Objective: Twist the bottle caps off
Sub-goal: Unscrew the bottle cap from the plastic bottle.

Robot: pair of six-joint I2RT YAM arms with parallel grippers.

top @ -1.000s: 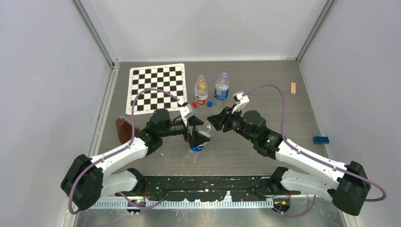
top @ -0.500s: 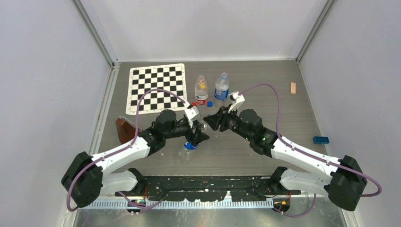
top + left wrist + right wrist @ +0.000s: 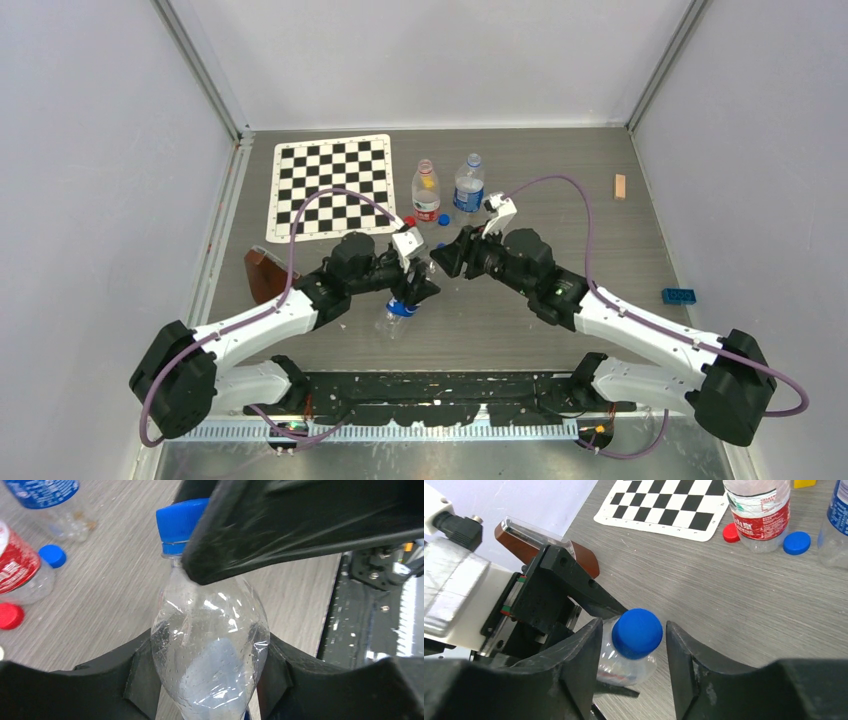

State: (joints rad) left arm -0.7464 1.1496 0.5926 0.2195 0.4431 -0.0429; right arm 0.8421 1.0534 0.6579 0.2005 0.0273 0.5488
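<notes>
Standing bottles (image 3: 426, 196), loose caps (image 3: 796, 543), checkerboard (image 3: 330, 185) beyond

Checkerboard mat (image 3: 330, 186), brown object (image 3: 262, 272), blue brick (image 3: 678, 295), small wooden block (image 3: 620, 186)

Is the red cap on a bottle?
No, the red cap lies on the table beside the red-label bottle.

Blue cap (image 3: 637, 632) — clear bottle (image 3: 210, 655) — red cap (image 3: 731, 532) — black-white chequered mat (image 3: 664, 505).
</notes>
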